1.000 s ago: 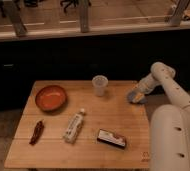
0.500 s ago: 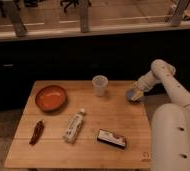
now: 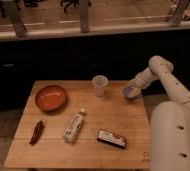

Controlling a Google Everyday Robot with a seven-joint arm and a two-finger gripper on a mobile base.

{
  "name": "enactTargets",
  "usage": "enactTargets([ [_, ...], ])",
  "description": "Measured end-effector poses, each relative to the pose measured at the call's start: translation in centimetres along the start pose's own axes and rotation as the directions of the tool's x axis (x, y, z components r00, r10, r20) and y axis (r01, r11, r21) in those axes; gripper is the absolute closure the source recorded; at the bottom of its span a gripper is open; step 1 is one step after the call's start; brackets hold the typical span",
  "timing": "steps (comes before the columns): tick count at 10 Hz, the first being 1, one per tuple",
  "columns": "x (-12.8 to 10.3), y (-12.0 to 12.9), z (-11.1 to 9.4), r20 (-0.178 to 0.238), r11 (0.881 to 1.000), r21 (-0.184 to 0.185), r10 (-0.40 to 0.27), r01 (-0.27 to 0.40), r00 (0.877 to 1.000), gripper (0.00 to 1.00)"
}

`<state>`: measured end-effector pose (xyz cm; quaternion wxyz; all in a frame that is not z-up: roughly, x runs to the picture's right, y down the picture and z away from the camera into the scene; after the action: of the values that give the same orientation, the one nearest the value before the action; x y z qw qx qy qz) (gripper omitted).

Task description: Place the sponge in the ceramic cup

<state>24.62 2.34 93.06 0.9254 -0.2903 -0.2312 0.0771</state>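
The pincer (image 3: 132, 90) hangs at the table's (image 3: 88, 156) far corner, just over the edge, and it is clamped on the sponge (image 3: 128, 92) — a blue block showing at its tip, off the wood. The ceramic cup (image 3: 100, 85) stands upright near the pincer, a short way across from it on the side toward the orange bowl (image 3: 51, 97), mouth open and nothing showing above its rim. So I'd call this the carrying step: sponge in hand, cup not reached.

What comes next, by my reckoning, is a sideways travel until the sponge sits square over the cup's mouth, then a short drop and a release — and the mouth is narrow, so the aim must be true or the cup could tip. The dark packet (image 3: 112, 138) lies well away from the pincer, toward the near edge, out of the path.
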Motion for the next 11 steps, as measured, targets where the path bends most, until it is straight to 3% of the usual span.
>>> enactTargets([
  [4, -1.8, -0.9, -1.5, 0.026, 1.0, 0.015, -0.021, 0.021, 0.999, 1.0],
  [8, -5.6, -2.8, -3.4, 0.045, 0.997, 0.047, -0.069, 0.067, 0.997, 1.0],
  [11, -7.6, -4.0, -3.9, 0.054, 0.994, 0.05, -0.105, 0.102, 0.993, 1.0],
])
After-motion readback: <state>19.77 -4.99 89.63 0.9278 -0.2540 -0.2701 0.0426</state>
